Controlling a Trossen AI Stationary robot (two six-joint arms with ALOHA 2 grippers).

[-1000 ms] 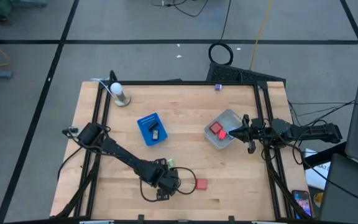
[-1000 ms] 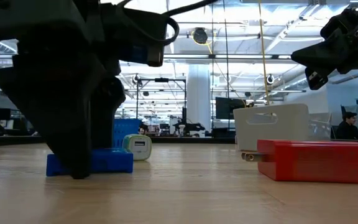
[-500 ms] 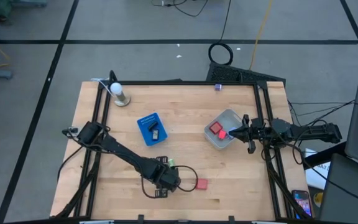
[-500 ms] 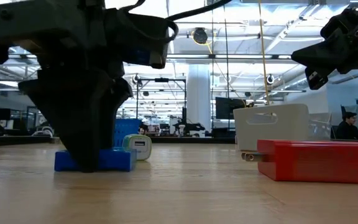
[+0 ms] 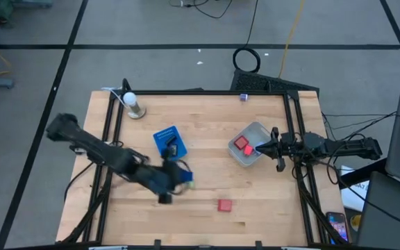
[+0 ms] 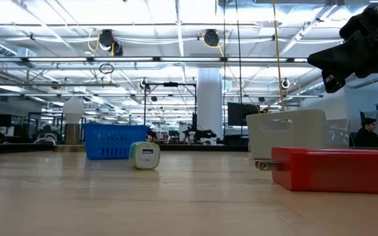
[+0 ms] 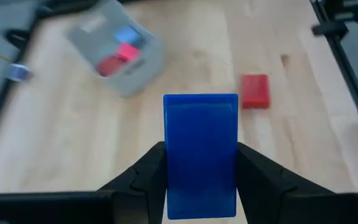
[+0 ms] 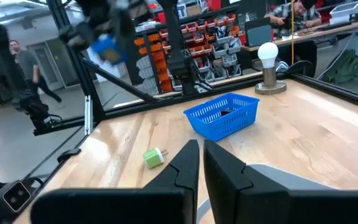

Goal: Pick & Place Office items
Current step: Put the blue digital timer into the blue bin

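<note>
My left gripper [image 7: 201, 149] is shut on a blue block [image 7: 201, 134] and hangs in the air over the table's middle left [image 5: 172, 178]. A red block [image 5: 224, 205] lies flat near the front edge. A green-and-white bit [image 5: 188, 184] rests on the wood beside my left gripper. The clear tub [image 5: 250, 146] holds a red piece and a light-blue piece [image 7: 124, 36]. My right gripper [image 5: 259, 148] is shut with nothing in it, level above the tub's right rim. My left gripper pinches the blue block by its two long sides [image 7: 168, 158] between its two fingers [image 7: 146, 175]. The fingers slant down from the table's left and lie along the block. The block is lifted clear of the table, its far end sticking out past the fingertips.
A blue mesh basket [image 5: 169, 144] with a dark flat piece inside stands left of centre. At the far left corner a light bulb [image 5: 129, 99] stands on its holder. Bare wood lies between the basket, the tub and the red block.
My left gripper has taken hold of the blue block on the table near the front edge. It has then risen fast and drawn back toward the left and far side, tipping less steeply. The block has been lifted clear. My right arm has kept still.
</note>
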